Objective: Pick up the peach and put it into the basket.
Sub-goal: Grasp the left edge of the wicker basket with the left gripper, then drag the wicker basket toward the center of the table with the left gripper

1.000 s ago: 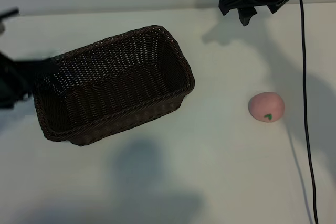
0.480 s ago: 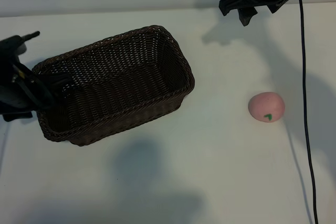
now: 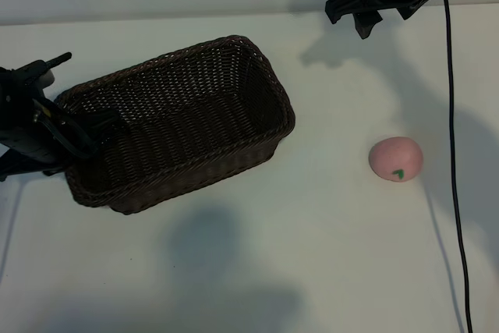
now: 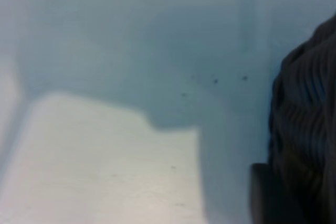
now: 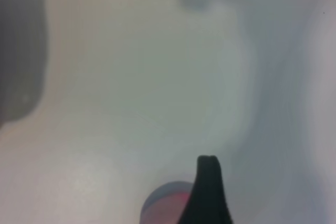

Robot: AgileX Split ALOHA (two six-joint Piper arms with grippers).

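Nearest the camera it's just bare white desk with a few soft shadows on it. A bit further in, over on the right, the peach sits on the desk by itself, green mark facing the camera. It's well apart from the basket and nothing is touching it. A thin black cable hangs down just beside it on its right.

The basket is left of centre, angled, upright on the desk and nothing inside it that I can see. The left gripper is at its left short end, pointing steeply down. Its fingers are pinched in narrow on that end wall, one inside the rim and the other outside. The left wrist view is mostly shadowed desk, with a strip of dark wicker right up close along its right edge.

Farthest back, top right, the right gripper hangs above the desk with fingers spread wide, holding nothing, well away from the peach. Its wrist view shows one fingertip with a bit of pink behind it.
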